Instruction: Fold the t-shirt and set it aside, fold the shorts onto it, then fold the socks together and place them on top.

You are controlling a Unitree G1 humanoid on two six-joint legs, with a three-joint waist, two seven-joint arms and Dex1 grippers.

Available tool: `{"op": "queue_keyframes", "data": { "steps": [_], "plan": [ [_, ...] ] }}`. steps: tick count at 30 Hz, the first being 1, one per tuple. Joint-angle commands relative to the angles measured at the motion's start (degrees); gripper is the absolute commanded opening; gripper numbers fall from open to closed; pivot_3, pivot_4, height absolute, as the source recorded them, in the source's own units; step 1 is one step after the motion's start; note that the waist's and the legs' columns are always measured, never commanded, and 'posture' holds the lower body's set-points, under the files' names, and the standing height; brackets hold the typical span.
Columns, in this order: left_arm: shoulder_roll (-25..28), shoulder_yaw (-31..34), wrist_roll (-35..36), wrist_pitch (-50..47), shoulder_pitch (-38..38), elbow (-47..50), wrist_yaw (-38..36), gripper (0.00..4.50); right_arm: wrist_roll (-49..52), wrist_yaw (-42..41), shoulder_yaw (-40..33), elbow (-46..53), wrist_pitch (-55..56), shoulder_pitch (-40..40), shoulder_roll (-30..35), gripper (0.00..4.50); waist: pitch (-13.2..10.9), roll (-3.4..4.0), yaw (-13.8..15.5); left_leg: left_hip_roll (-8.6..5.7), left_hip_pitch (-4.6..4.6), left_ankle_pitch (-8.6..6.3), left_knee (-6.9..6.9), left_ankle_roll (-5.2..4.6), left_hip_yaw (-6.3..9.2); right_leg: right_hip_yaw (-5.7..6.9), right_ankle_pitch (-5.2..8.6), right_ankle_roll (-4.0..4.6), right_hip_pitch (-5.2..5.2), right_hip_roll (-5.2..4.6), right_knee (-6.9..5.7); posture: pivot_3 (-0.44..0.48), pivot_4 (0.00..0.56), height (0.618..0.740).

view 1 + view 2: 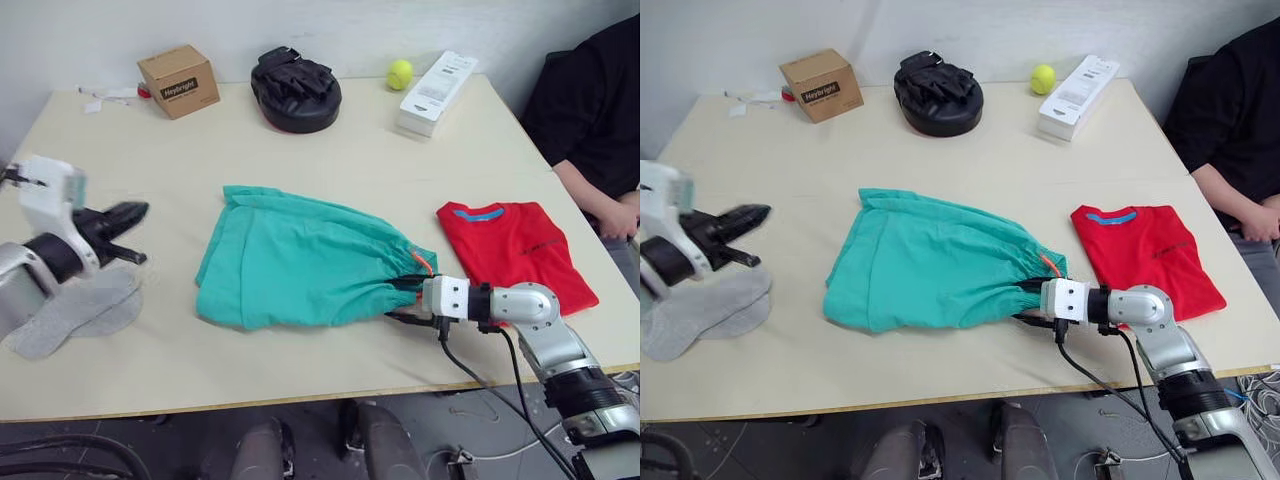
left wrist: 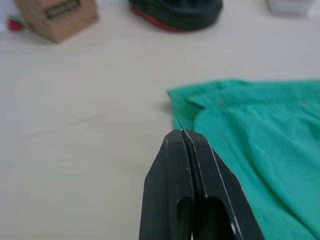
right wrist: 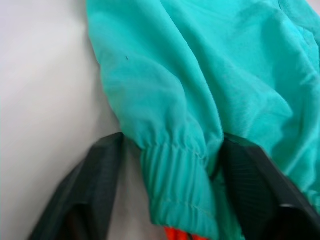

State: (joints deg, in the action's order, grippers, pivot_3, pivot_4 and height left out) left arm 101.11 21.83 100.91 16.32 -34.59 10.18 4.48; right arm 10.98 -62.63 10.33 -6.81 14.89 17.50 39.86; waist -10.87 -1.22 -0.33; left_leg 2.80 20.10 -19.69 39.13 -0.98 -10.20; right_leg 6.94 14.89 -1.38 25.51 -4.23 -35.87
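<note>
The teal-green shorts [image 1: 300, 265] lie spread in the middle of the table, with the gathered waistband and orange drawstring toward the right. My right gripper [image 1: 403, 301] lies low on the table at that waistband. It is open, and its fingers [image 3: 100, 170] straddle the bunched elastic edge. The red t-shirt [image 1: 510, 250] lies folded flat to the right of the shorts. The grey socks [image 1: 80, 310] lie side by side near the table's left front. My left gripper [image 1: 143, 210] hovers above the socks, shut and empty, pointing toward the shorts' left edge [image 2: 210, 100].
Along the far edge stand a cardboard box [image 1: 180, 80], a black padded mitt [image 1: 295, 90], a tennis ball [image 1: 400, 73] and a white box [image 1: 437, 92]. A person in black [image 1: 590, 110] sits at the right side. The table's front edge [image 1: 300, 400] is close behind my right arm.
</note>
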Motion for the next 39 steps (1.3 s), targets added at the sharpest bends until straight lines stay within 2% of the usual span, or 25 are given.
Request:
{"op": "queue_keyframes", "data": {
  "steps": [1, 3, 5, 7, 12, 15, 17, 20, 24, 27, 32, 35, 39],
  "plan": [
    [-10.95, -2.01, -4.48, -5.92, 14.93, -6.72, 9.89, 0.00, 7.03, 1.10, -4.44, 6.56, -8.84, -0.58, -0.11, 3.63, 0.00, 0.01, 0.11, 0.03, -0.04, -0.02, -0.03, 0.03, 0.00, -0.03, 0.02, 0.03, -0.01, -0.02, -0.01, 0.000, 0.150, 0.740],
    [-17.24, -2.83, -9.38, -10.47, 23.65, -11.32, 16.66, 0.00, 9.84, 2.69, -5.88, 8.22, -13.97, -0.58, -1.21, 3.63, 0.00, 0.05, 0.24, 0.02, -0.11, -0.01, -0.03, 0.03, -0.01, -0.04, 0.03, 0.05, -0.02, -0.11, -0.06, 0.000, 0.150, 0.740],
    [-21.58, -3.49, -15.98, -14.54, 29.22, -14.59, 21.63, 0.00, 11.02, 3.75, -6.56, 9.44, -17.01, -0.63, -2.06, 3.63, 0.01, 0.03, 0.27, 0.04, -0.16, -0.01, -0.04, 0.02, -0.02, -0.04, 0.02, 0.05, -0.04, -0.22, -0.11, 0.000, 0.150, 0.740],
    [-24.13, -5.36, -24.22, -17.95, 32.75, -13.30, 22.26, 0.00, 10.82, 4.16, -6.63, 10.27, -17.87, -0.83, -2.56, 3.63, 0.02, 0.00, 0.65, 0.05, -0.15, -0.01, -0.04, 0.03, -0.01, -0.02, 0.02, 0.06, -0.04, -0.23, -0.09, 0.000, 0.150, 0.740],
    [-29.25, -15.95, -47.97, -21.11, 39.30, -1.44, 12.22, 0.00, 11.02, 4.85, -7.70, 11.60, -19.93, -1.20, -2.82, 3.63, 0.06, -0.10, 1.74, -0.03, 0.09, -0.11, -0.04, 0.07, -0.03, 0.08, -0.03, -0.03, 0.13, -0.28, -0.01, 0.000, 0.150, 0.740],
    [-34.35, -22.81, -58.98, -22.61, 43.03, 5.23, 4.68, 0.00, 10.97, 4.92, -8.42, 11.91, -20.73, -1.29, -2.49, 3.63, 0.06, -0.09, 1.59, -0.07, 0.09, -0.32, -0.05, 0.36, -0.12, 0.08, -0.04, -0.04, 0.14, -0.25, 0.01, 0.000, 0.150, 0.740],
    [-38.61, -25.63, -64.22, -23.83, 44.82, 7.32, 2.22, 0.00, 10.72, 5.15, -8.92, 11.98, -20.86, -1.49, -2.30, 3.63, 0.07, -0.08, 1.35, -0.01, 0.07, -0.30, -0.07, 0.33, -0.19, 0.06, -0.03, -0.03, 0.16, -0.24, -0.02, 0.000, 0.150, 0.740],
    [-45.05, -30.27, -76.74, -21.99, 46.86, 8.27, 0.01, 0.00, 10.46, 5.48, -9.60, 12.64, -21.16, -2.17, -1.99, 3.63, 0.06, -0.08, 0.59, 0.17, 0.00, -0.23, -0.07, 0.32, -0.30, -0.08, 0.04, 0.10, 0.21, -0.18, -0.08, 0.000, 0.150, 0.740],
    [-57.17, -29.24, -75.46, -28.38, 46.03, 10.24, 1.20, 0.00, 9.95, 5.70, -10.15, 14.72, -21.07, -4.35, -1.56, 3.63, 0.07, -0.05, 0.22, 0.50, -0.12, -0.17, -0.08, 0.51, -0.30, -0.15, 0.14, 0.32, 0.22, 0.02, -0.22, 0.000, 0.150, 0.740],
    [-58.23, -29.78, -74.79, -32.27, 42.17, 13.53, -6.09, 0.00, 8.39, 4.81, -10.09, 16.23, -19.37, -6.57, -0.18, 3.63, 0.07, -0.06, 0.08, 0.68, -0.27, -0.16, -0.05, 0.59, -0.38, -0.25, 0.14, 0.41, 0.21, 0.14, -0.29, 0.000, 0.150, 0.740],
    [-47.57, -25.86, -79.54, -28.17, 30.51, 16.96, -23.43, 0.00, 3.50, 0.87, -9.25, 15.88, -11.91, -9.14, 4.69, 3.63, 0.07, -0.06, 0.05, 0.79, -0.61, -0.26, -0.14, 0.72, -0.66, -0.41, 0.28, 0.65, 0.19, 0.18, -0.45, 0.000, 0.150, 0.740],
    [-44.80, -24.88, -83.23, -25.93, 29.11, 13.79, -28.88, 0.00, 0.09, 0.36, -8.07, 12.67, -7.54, -7.86, 5.73, 3.63, 0.07, -0.06, 0.19, 0.81, -0.71, -0.30, -0.18, 0.73, -0.70, -0.43, 0.31, 0.71, 0.16, 0.17, -0.44, 0.000, 0.150, 0.740],
    [-44.72, -26.44, -90.22, -22.68, 31.81, 8.68, -33.19, 0.00, -5.57, 0.09, -5.43, 7.48, 0.18, -5.21, 5.70, 3.63, 0.07, -0.05, 0.25, 0.80, -0.76, -0.52, -0.21, 0.91, -0.74, -0.43, 0.33, 0.74, 0.14, 0.16, -0.40, 0.000, 0.150, 0.740]
  ]
}}
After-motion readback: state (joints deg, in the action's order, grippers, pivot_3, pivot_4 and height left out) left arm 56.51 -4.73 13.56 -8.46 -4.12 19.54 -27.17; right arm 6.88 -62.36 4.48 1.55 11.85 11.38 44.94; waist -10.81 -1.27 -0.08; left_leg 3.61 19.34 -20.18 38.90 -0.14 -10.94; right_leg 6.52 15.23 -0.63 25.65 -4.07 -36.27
